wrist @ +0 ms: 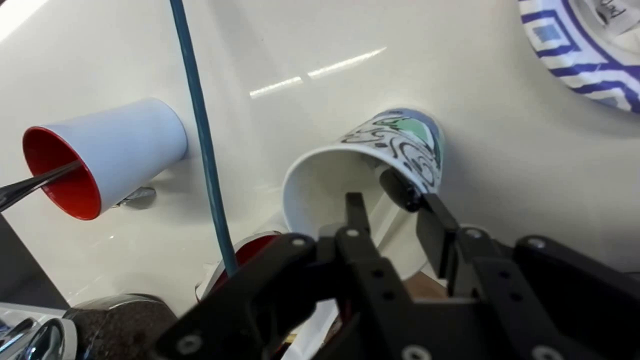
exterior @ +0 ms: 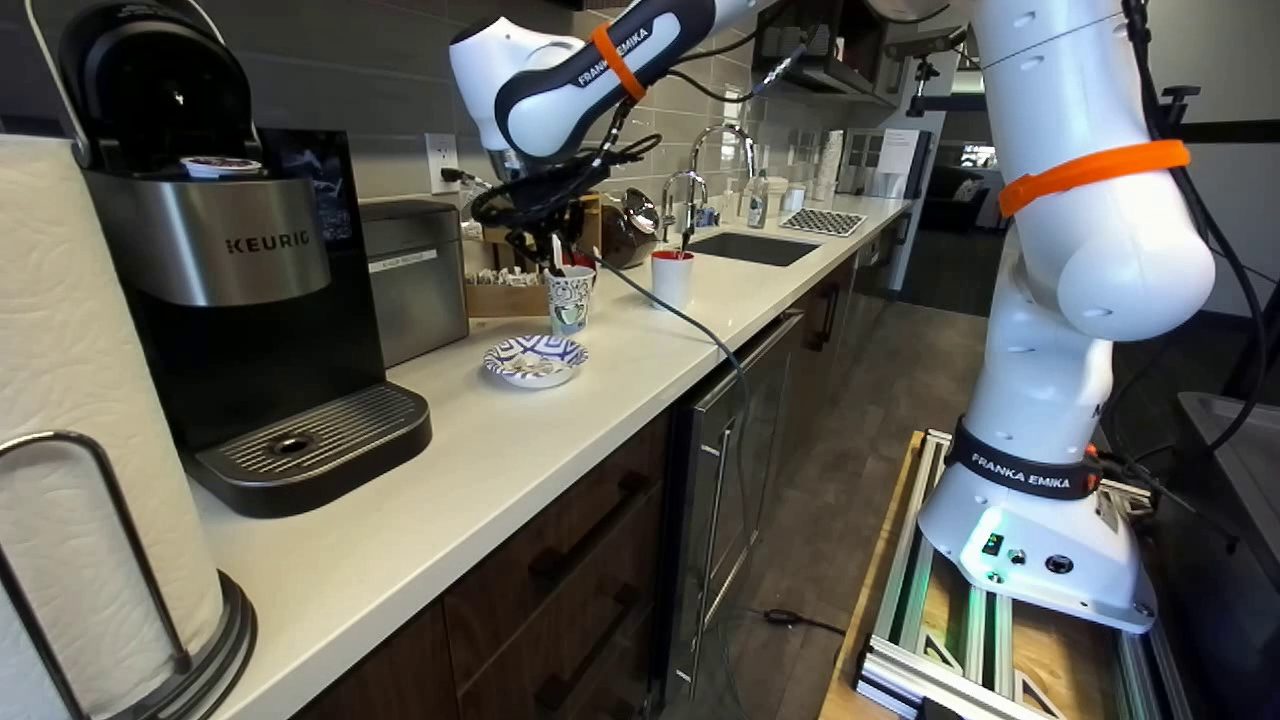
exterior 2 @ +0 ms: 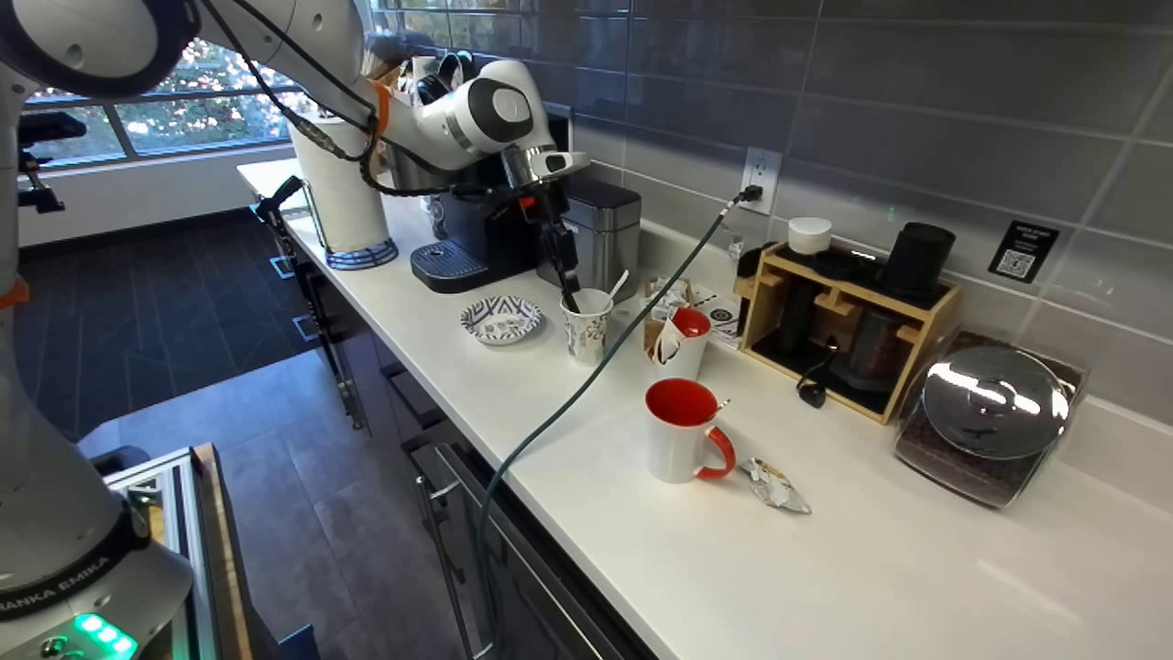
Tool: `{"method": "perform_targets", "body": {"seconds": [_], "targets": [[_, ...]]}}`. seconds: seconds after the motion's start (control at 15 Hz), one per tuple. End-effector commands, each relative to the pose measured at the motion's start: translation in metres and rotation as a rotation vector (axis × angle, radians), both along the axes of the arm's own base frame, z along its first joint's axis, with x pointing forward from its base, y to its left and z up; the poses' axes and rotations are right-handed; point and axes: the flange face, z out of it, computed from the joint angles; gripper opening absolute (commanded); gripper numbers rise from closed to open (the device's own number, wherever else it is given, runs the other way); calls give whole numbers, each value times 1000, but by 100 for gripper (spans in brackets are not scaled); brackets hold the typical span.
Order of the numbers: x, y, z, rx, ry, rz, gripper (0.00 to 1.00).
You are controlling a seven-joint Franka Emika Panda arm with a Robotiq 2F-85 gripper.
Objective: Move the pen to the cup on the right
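White counter: dark pen inside patterned cup, just by tip of spread hand; contact unclear.

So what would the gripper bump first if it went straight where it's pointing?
Probably the dark thing in the patterned cup. In the wrist view, the gripper points into the cup's mouth, with that thing right by one finger. Depth is unclear, so the cup might come first.

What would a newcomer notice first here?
Probably the white arm over the counter, its hand at the mouth of the patterned cup. Next, the teal cable slanting from the wall outlet over the counter's edge, and the red-lined mug, left of that cable in the wrist view.
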Motion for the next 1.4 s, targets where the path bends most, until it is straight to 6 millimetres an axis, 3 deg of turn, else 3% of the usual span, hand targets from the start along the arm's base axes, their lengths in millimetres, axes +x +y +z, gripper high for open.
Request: {"method": "perform_targets", "body": {"seconds": [0.0,0.13,0.33,0.4,0.73,0.8,0.93,1.33], "targets": [[-1,1,-1,-11,35,-10,30],[-2,-1,-3,-16,47,-18,29],[-4,-2,-4,-23,66,-27,3],[-5,-3,-5,-25,77,-34,0],[-8,-6,-4,-37,111,-60,1],[-8,-6,-4,-32,111,-62,26],[-6,-5,0,-13,92,-62,32],[-2,5,16,53,28,-51,78]]}}
